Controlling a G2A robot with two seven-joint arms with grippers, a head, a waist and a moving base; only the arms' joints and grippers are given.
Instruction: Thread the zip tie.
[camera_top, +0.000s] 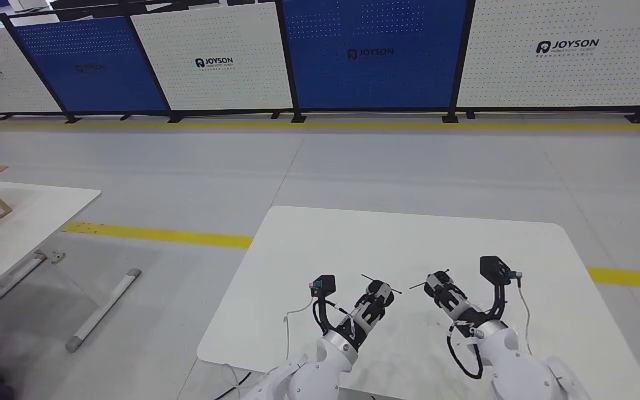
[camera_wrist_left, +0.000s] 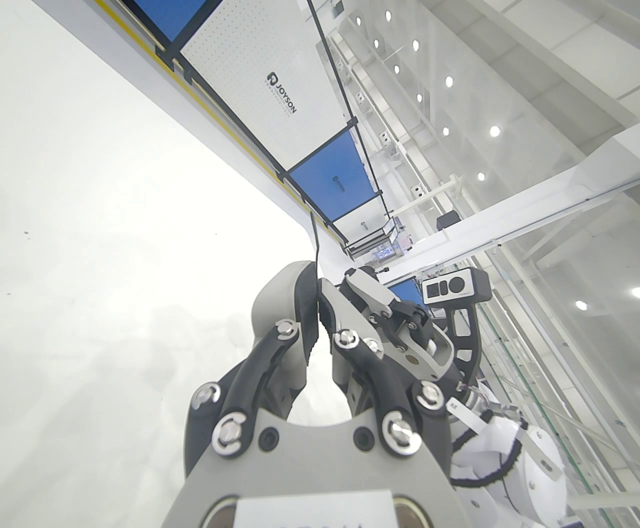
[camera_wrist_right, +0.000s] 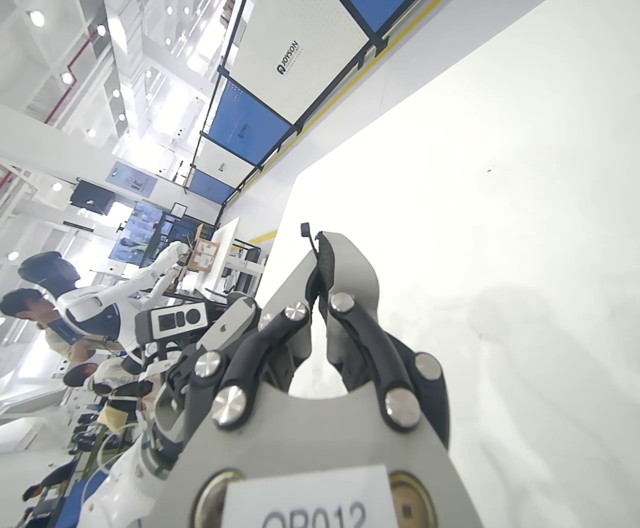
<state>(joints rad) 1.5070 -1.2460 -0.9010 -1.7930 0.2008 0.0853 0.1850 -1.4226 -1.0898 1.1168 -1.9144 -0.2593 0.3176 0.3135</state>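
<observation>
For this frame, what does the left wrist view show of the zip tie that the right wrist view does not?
Left wrist view: the left tool pinches a plain thin black tail that pokes out past its tips. Right wrist view: the right tool pinches the short black head end, tipped by a small square block. Both: a shut tool over the white table.

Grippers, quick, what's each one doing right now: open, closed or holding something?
Left gripper: closed, holding the zip tie tail.
Right gripper: closed just behind the zip tie head, which sticks out.
</observation>
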